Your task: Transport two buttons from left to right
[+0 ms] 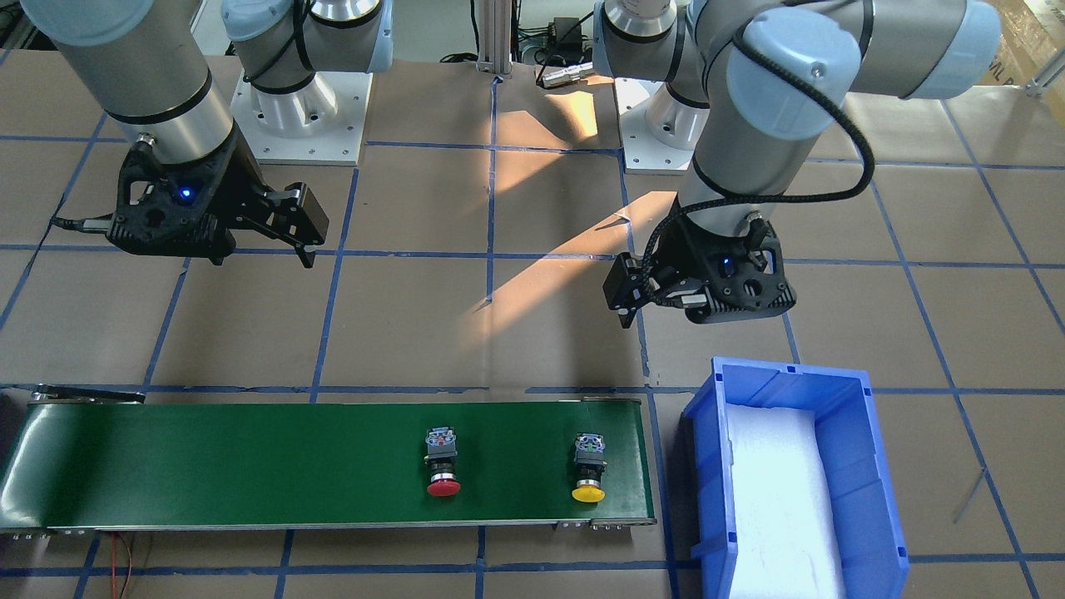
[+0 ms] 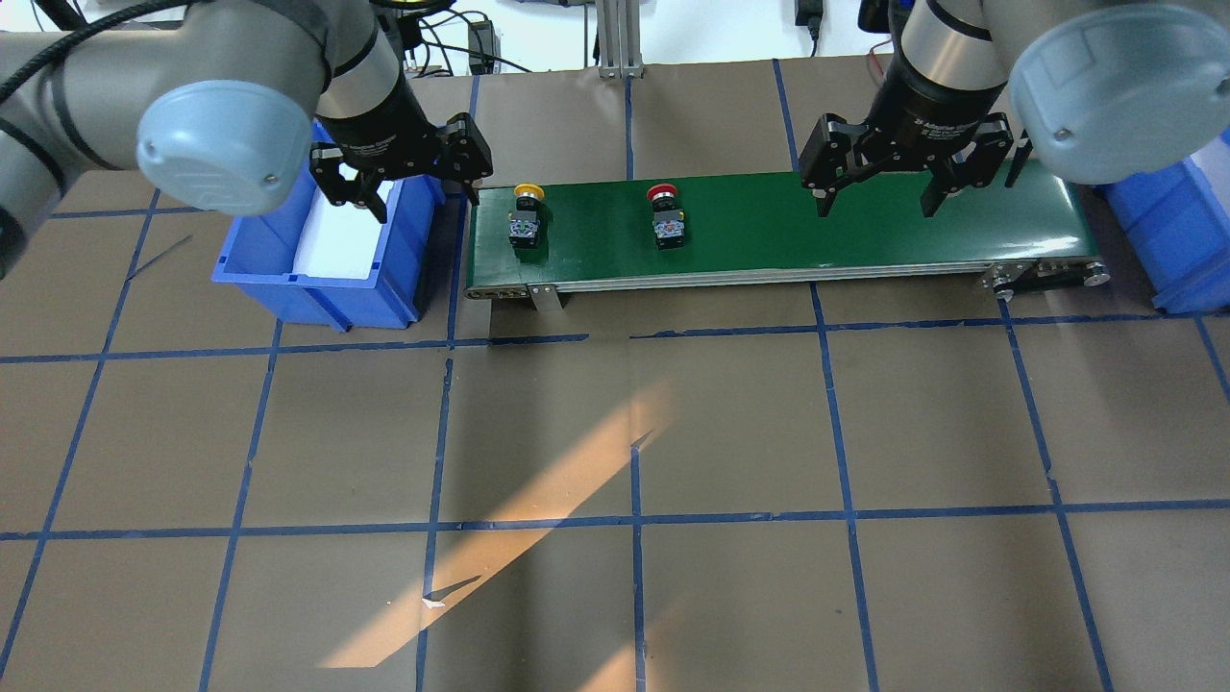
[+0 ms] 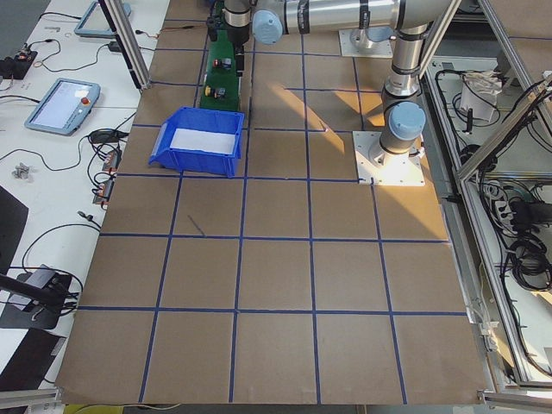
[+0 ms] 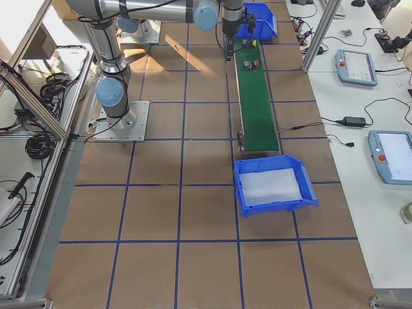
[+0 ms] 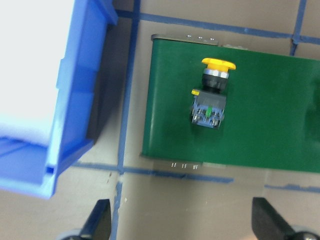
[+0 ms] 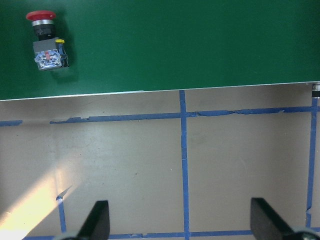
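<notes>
Sharing one belt [image 1: 250,462]: one red button [image 1: 442,464], one yellow button [image 1: 589,470].

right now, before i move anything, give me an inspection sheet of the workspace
surface: brown paper table with blue tape grid; green belt along its far side.
job's things: yellow button and red button lie apart on the belt's left half.
clutter: nothing seen.
hands: left hand and right hand open, empty, above the table.
cables: black cable looped at left wrist.
surroundings: blue left bin and right bin at belt ends; pendants on side benches.
</notes>
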### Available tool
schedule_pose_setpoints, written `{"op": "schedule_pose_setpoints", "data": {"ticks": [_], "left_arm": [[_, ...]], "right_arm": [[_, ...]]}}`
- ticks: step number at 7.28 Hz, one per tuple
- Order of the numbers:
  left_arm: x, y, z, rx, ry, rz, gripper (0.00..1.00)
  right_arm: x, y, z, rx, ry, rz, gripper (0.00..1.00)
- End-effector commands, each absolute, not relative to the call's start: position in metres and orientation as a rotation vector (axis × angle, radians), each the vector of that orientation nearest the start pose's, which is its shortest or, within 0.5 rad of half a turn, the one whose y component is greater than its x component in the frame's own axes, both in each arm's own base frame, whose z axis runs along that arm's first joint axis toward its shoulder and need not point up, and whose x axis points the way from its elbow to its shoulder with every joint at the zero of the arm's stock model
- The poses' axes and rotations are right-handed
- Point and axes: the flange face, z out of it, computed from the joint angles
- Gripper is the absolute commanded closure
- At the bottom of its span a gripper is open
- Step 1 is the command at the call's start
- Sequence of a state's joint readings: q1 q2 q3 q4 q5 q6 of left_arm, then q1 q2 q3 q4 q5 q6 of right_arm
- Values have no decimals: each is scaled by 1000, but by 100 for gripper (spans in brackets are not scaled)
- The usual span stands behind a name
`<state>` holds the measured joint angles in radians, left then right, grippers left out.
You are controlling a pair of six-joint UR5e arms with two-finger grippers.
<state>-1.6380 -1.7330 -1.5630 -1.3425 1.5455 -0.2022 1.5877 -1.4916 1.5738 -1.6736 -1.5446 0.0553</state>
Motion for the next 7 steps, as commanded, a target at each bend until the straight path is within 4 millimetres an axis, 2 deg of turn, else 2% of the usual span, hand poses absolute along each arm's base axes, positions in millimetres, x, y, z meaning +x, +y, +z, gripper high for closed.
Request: {"op": "schedule_pose_setpoints", "data": {"ticks": [1, 2, 3, 7], "left_arm": [[-160, -530, 448, -70, 3168, -114, 0], [-163, -510, 462, -50, 3169, -111, 0], [-162, -494, 467, -48, 3167, -83, 0], [-161, -486, 463, -57, 3168, -65, 0]], "right_arm": [[145, -524, 456, 59, 3114, -30, 0], [145, -524, 455, 59, 3114, -27, 0], [145, -525, 455, 59, 3113, -27, 0], [145, -525, 456, 59, 3113, -29, 0]]}}
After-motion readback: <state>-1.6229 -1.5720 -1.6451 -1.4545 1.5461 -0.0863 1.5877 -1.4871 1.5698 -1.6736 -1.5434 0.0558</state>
